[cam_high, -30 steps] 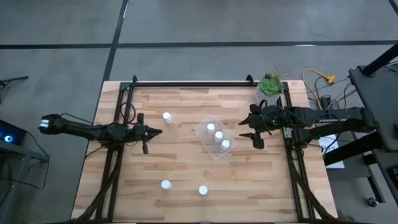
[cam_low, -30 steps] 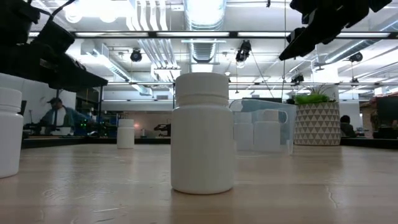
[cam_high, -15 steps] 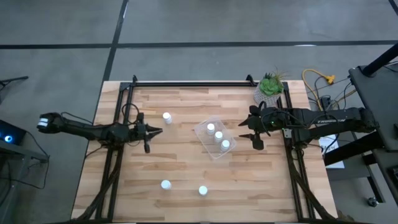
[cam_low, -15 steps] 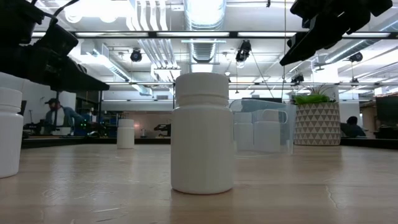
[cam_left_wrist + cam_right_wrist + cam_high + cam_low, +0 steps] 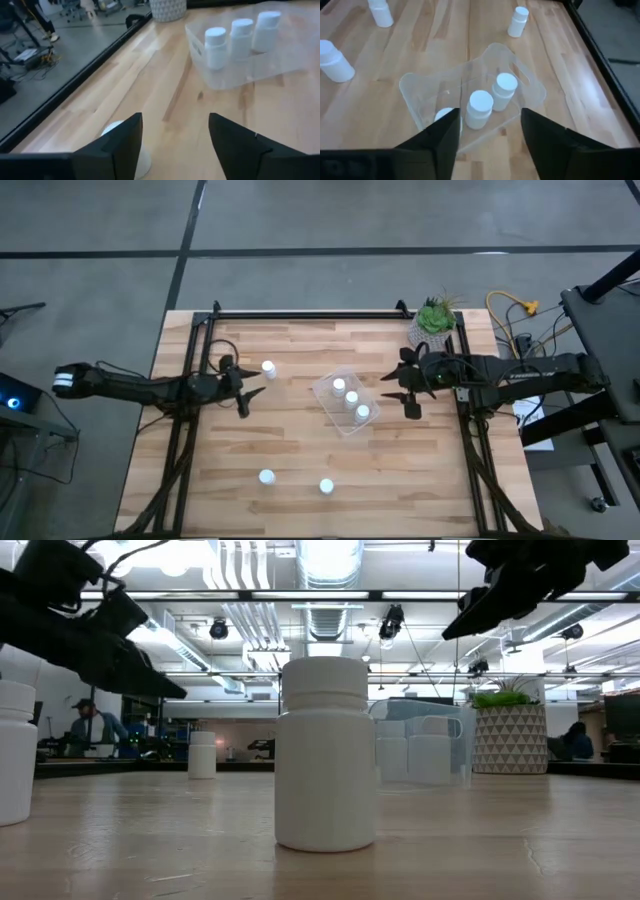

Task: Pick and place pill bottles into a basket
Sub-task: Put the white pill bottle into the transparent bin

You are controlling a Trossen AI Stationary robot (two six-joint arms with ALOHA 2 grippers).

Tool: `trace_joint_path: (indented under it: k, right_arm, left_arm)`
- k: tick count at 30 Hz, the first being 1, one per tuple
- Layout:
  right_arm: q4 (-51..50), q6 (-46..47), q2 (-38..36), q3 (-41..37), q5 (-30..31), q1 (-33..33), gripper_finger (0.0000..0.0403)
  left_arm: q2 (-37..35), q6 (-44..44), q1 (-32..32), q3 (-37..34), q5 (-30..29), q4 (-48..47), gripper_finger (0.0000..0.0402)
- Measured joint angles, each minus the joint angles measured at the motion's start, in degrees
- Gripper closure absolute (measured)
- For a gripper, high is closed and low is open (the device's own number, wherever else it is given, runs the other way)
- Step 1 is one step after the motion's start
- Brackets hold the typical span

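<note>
With its fingers spread, the left claw (image 5: 243,390) hangs just beside a lone pill bottle (image 5: 268,368) on the worktop (image 5: 300,460), risking toppling it, while the empty, parted right claw (image 5: 404,392) waits near the basket (image 5: 330,416).

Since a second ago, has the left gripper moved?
Yes. In the high view the left gripper has shifted toward the far edge and neared the lone pill bottle, which stayed put; its fingers have spread open.
</note>
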Motion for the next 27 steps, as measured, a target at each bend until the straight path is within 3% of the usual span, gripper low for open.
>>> trace_joint_path:
  k: [9,16,27]
  right_arm:
    - [12.9,-4.5,-5.9,-10.0,0.0,-1.3,0.0383]
    - [16.5,-3.9,-16.4,-17.6,-2.8,-3.9,0.039]
    - [16.5,1.4,-31.3,-22.3,-6.3,-4.7,0.0394]
  left_arm:
    - [-0.2,1.7,0.3,0.1,2.3,3.2,0.0185]
    - [-0.8,1.9,0.5,0.0,5.0,3.3,0.0185]
    - [-1.3,2.8,0.5,-0.4,5.8,4.6,0.0185]
